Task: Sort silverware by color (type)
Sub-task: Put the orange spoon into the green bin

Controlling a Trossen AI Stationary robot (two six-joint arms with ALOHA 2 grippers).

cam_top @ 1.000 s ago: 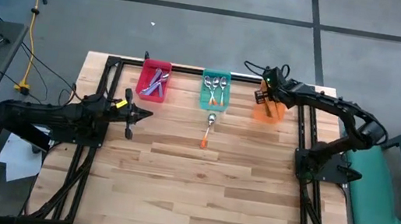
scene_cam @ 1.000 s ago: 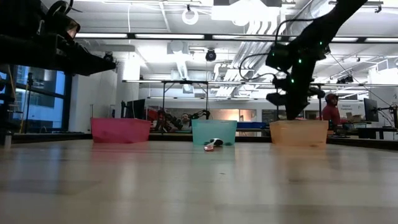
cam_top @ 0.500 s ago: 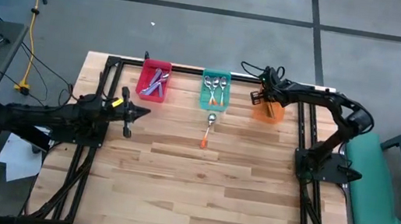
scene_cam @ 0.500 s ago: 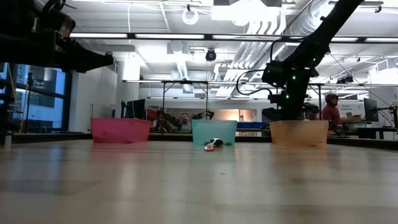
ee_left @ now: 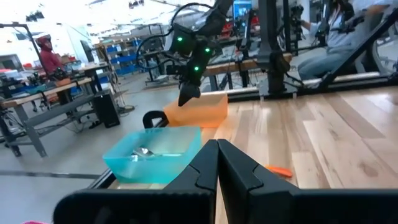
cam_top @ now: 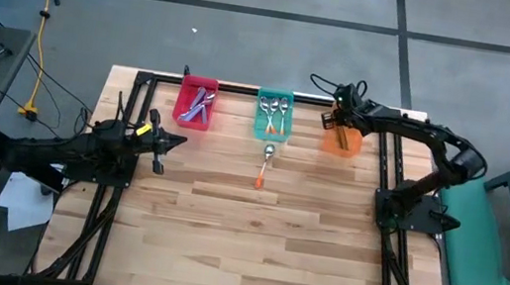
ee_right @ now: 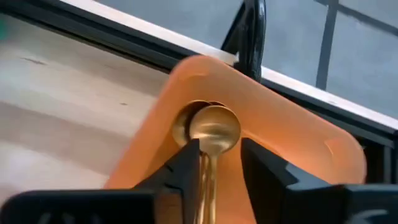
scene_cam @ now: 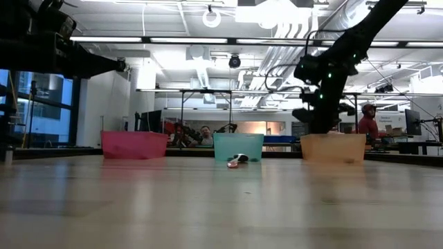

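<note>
Gold spoon (ee_right: 212, 134) between spread right jaws, over orange bin (ee_right: 292, 155).
Could perhaps snag while withdrawing; left jaws pressed together.

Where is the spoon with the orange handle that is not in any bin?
In the high view, the orange-handled spoon lies on the table, just in front of the teal bin, between the red bin and orange bin.

Gold spoon (ee_right: 214, 132) handle hidden (behind fingers (ee_right: 186, 163)).
</note>
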